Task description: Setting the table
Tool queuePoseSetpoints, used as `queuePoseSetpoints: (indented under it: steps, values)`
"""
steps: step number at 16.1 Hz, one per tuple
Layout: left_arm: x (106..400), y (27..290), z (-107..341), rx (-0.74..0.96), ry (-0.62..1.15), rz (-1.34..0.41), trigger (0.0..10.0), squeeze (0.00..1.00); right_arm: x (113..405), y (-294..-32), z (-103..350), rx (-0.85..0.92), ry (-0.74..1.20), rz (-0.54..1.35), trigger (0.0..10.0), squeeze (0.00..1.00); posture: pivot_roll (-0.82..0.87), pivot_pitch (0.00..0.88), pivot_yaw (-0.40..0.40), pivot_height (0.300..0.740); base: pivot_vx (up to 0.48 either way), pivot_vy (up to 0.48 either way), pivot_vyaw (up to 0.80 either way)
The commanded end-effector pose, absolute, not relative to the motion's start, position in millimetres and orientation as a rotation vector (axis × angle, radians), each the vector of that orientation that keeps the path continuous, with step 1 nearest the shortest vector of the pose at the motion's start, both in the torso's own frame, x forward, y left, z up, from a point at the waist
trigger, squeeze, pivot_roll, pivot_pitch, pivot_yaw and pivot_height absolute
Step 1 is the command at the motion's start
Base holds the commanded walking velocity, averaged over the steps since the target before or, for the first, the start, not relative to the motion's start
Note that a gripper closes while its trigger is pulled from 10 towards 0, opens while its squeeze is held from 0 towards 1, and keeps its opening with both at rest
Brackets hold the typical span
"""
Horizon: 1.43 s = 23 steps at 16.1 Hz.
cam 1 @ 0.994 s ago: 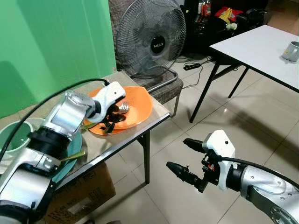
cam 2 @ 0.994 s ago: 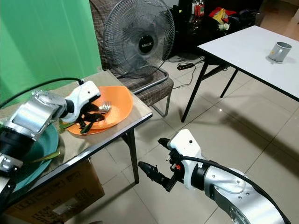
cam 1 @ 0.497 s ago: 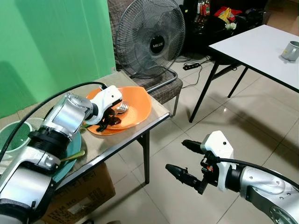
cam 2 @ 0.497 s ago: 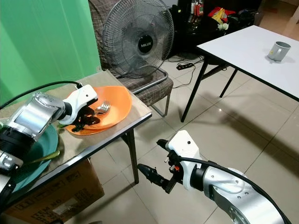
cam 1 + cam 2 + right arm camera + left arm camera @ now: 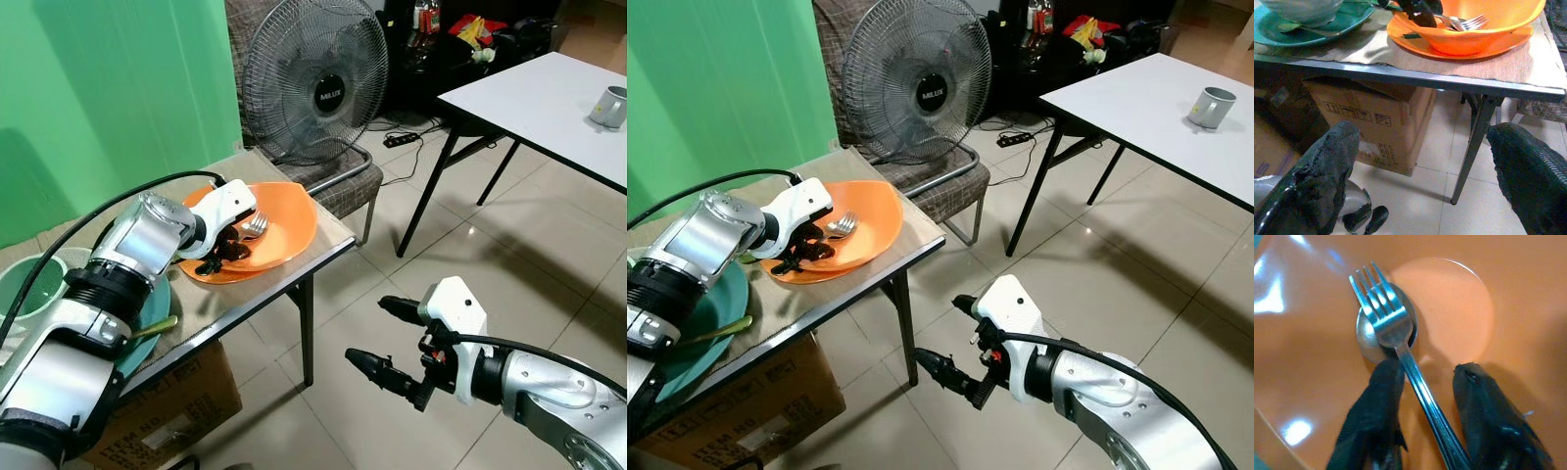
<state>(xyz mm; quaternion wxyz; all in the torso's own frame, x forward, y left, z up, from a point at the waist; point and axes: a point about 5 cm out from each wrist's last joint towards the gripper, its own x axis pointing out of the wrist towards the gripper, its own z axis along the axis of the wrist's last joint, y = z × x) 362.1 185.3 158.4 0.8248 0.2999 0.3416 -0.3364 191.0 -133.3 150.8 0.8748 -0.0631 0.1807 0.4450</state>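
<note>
While a teal plate [image 5: 147,328] and green bowl [image 5: 29,284] sit at the far left of the small table [image 5: 257,289], the left pincer [image 5: 1425,387] reaches into the orange bowl [image 5: 284,220], its black fingers [image 5: 1376,416] spread either side of a steel fork [image 5: 1400,347] whose tines lie over a spoon [image 5: 1369,340]. Bowl and orange plate [image 5: 1425,46] stand close to the table's front edge, above a cardboard box [image 5: 1376,122]. Open tiled floor [image 5: 509,264] stretches to the right, where the right pincer [image 5: 387,338] hovers low, fingers apart and empty. Behind stands a fan [image 5: 315,83]; farther right, a white table [image 5: 549,98] carries a grey mug [image 5: 609,106].
</note>
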Motion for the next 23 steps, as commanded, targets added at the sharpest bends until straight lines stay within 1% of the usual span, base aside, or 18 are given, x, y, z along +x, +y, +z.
queuePoseSetpoints:
  steps: [1,9,16,19,21,23]
  values:
    - [364,184,160,0.662,0.732,-0.723,0.0,0.0,190,-132,155,-0.138,0.366,0.944,10.0,0.0,-0.08,0.0,0.019,0.74,0.0,0.0,0.0]
    - [367,185,155,0.696,0.745,-0.731,0.0,0.0,188,-130,155,-0.135,0.365,0.968,10.0,0.0,-0.08,0.0,0.024,0.74,0.0,0.0,0.0]
    - [369,183,160,0.699,0.714,-0.748,0.0,0.0,190,-132,153,-0.148,0.362,0.967,10.0,0.0,-0.08,0.0,0.02,0.74,0.0,0.0,0.0]
    - [370,179,165,0.695,0.664,-0.772,0.0,0.0,191,-133,153,-0.154,0.357,0.967,10.0,0.0,-0.08,0.0,0.02,0.74,0.0,0.0,0.0]
    - [372,175,173,0.673,0.6,-0.791,0.0,0.0,192,-133,153,-0.161,0.351,0.963,10.0,0.0,-0.08,0.0,0.019,0.74,0.0,0.0,0.0]
    - [375,173,192,0.628,0.52,-0.785,0.0,0.0,196,-136,156,-0.175,0.327,0.932,10.0,0.0,-0.07,0.0,0.017,0.74,0.0,0.0,0.0]
